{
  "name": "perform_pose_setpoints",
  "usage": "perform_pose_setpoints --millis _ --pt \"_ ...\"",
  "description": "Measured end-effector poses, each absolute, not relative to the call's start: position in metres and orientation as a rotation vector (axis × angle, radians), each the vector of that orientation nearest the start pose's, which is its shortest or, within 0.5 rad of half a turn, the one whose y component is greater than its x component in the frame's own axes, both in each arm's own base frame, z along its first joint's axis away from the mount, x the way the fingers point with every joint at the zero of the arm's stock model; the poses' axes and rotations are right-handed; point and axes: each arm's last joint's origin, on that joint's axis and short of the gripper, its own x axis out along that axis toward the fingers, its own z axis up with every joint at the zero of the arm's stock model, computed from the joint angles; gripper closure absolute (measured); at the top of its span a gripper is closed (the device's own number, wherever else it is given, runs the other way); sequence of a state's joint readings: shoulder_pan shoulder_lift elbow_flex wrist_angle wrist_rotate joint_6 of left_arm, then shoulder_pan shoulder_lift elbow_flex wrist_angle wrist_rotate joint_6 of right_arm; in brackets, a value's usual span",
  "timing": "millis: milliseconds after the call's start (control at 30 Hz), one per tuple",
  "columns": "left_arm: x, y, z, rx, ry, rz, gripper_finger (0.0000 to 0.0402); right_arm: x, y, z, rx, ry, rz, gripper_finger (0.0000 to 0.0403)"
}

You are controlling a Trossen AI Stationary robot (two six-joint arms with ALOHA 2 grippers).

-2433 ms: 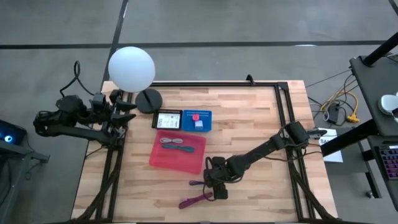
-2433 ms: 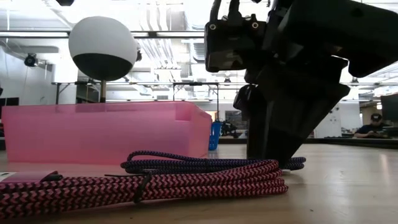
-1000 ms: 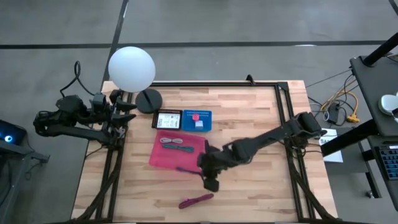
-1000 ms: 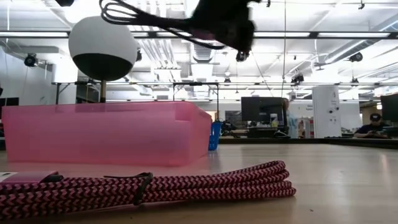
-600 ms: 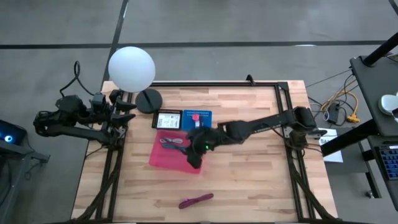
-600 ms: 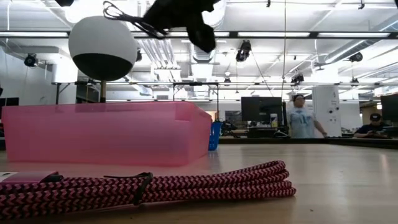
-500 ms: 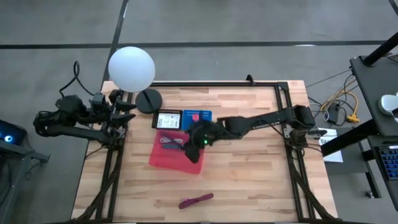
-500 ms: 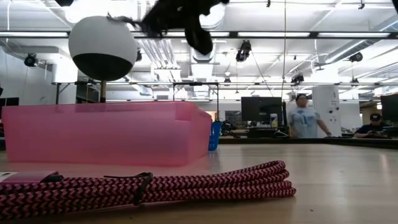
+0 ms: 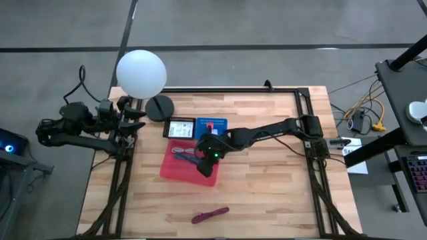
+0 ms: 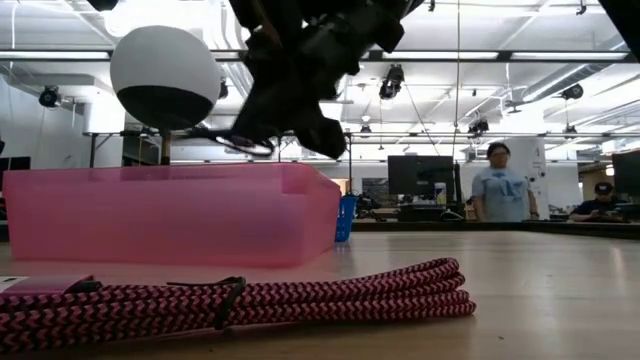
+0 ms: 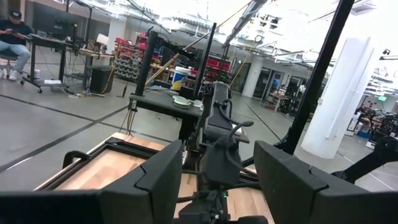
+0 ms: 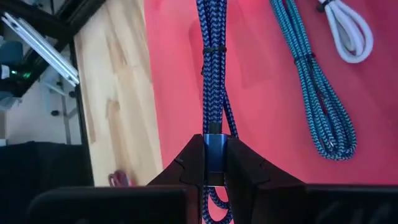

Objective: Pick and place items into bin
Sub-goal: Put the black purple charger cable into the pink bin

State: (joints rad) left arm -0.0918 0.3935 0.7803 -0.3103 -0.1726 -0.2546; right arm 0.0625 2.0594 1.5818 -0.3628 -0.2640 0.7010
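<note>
Pink plastic bin (image 9: 175, 169) holds teal (image 12: 317, 102) and white (image 12: 348, 34) cords; right gripper (image 12: 211, 163) clamps a dark-blue braided cord (image 12: 211, 74) above it. Left gripper's (image 11: 214, 165) fingers half open.

The right hand (image 9: 205, 162) has carried the dark-blue cord (image 12: 211, 93) over the bin (image 9: 172, 168).

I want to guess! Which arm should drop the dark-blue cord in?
The right. Its hand is shut on the dark-blue cord over the pink bin. The left hand is off the table's edge.
</note>
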Motion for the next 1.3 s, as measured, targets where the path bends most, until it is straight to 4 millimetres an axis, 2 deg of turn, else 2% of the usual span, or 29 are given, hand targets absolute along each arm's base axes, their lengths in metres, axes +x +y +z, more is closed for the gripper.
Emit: perform_pose_setpoints --millis 267,667,800,1067,1300 --pt "0.076 -0.002 0.358 -0.262 -0.063 0.073 0.0219 0.452 0.036 0.183 0.732 1.012 -0.018 0.0376" --pt "0.076 -0.002 0.358 -0.262 -0.065 0.073 0.0219 0.455 0.035 0.168 0.600 1.035 0.049 0.0372" --pt "0.076 -0.002 0.358 -0.262 -0.065 0.073 0.0219 0.455 0.034 0.168 0.549 1.026 0.049 0.0372" --pt "0.076 -0.002 0.358 -0.262 -0.065 0.073 0.0219 0.455 0.032 0.175 0.569 0.998 0.041 0.0369" --pt "0.076 -0.002 0.358 -0.262 -0.065 0.073 0.0219 0.460 0.031 0.182 0.581 0.946 0.019 0.0325"
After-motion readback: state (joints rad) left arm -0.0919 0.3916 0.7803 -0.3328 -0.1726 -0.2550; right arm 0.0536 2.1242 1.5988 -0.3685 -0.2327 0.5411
